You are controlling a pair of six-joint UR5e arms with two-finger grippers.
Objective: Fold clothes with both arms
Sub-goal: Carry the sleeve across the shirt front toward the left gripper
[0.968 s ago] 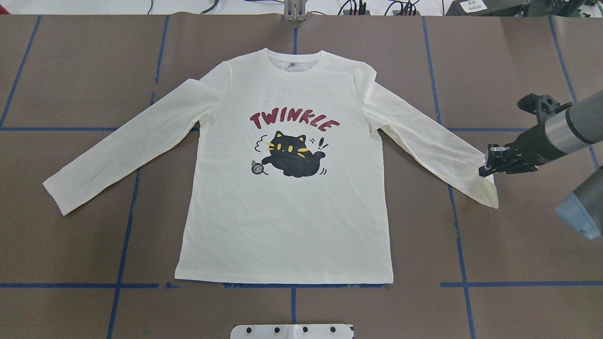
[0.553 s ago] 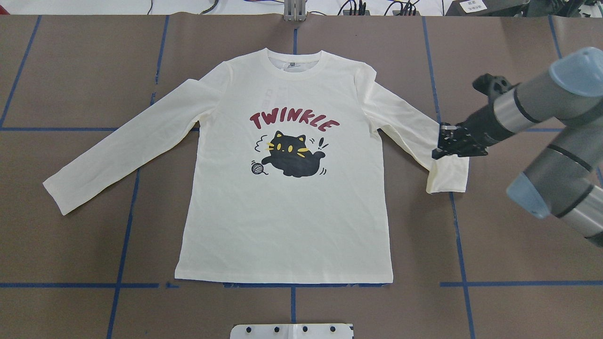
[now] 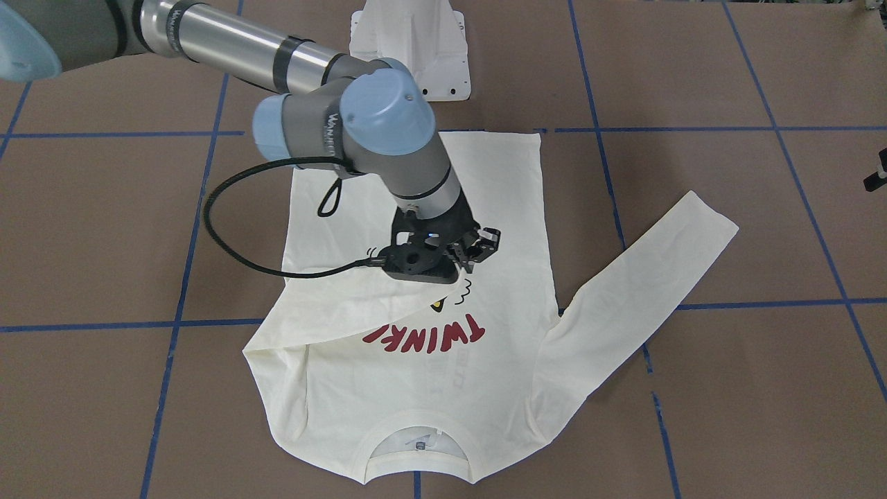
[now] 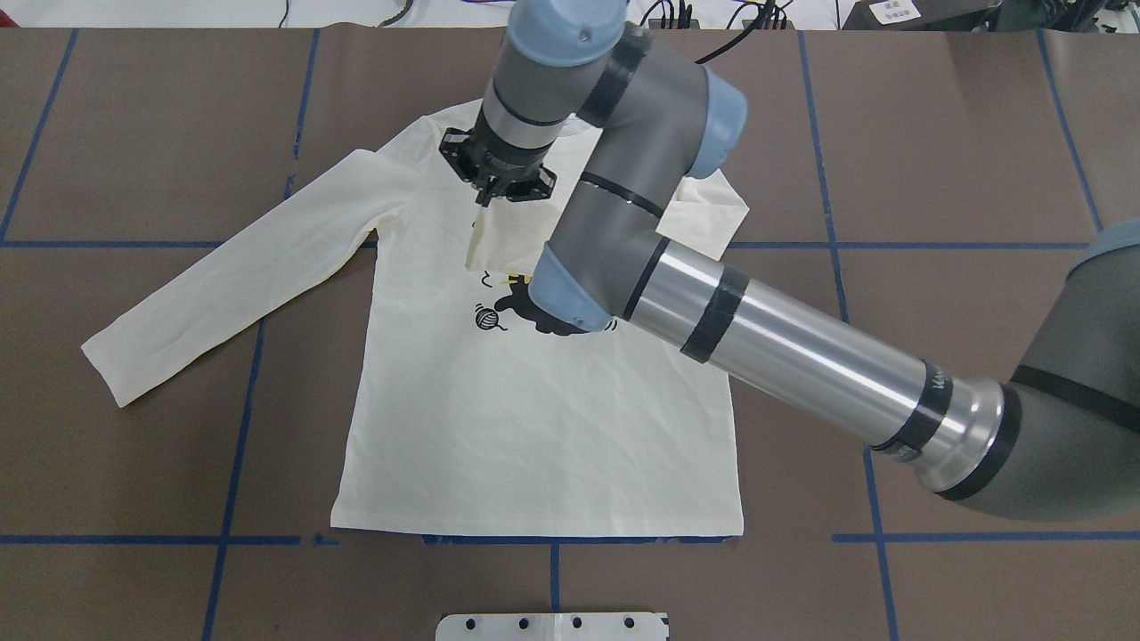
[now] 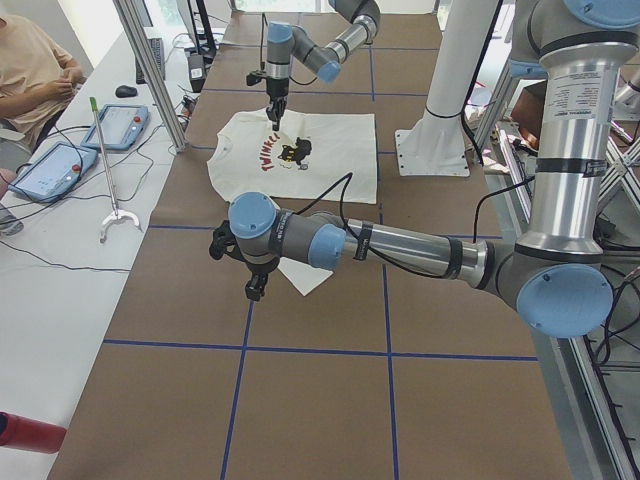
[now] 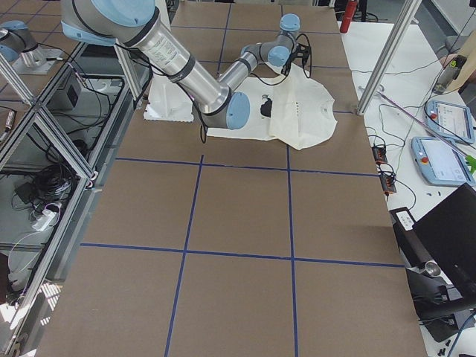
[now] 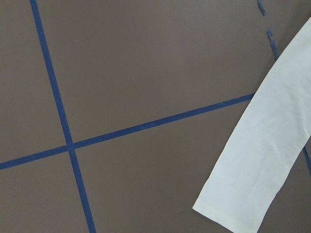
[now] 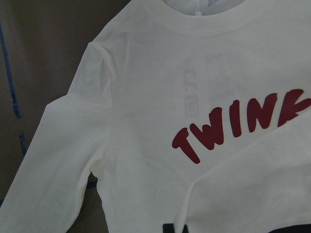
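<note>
brown paper with blue tape lines covers the table [image 4: 935, 133]; the t-shirt [image 4: 534, 427] lies flat. the right gripper [image 4: 499, 182] pinches its left sleeve cuff [image 4: 488, 236] above the chest, folding inward. left gripper [image 5: 256, 290]: open.

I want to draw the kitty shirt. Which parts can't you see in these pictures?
- Cat print: in the overhead view the right arm covers most of it. In the front view the folded-over sleeve and right hand hide it.
- TWINKLE word: in the front view its last letters are under the sleeve. In the right wrist view it is cut off by the edge.
- Left hand: it shows only in the left side view, where it is open.
</note>
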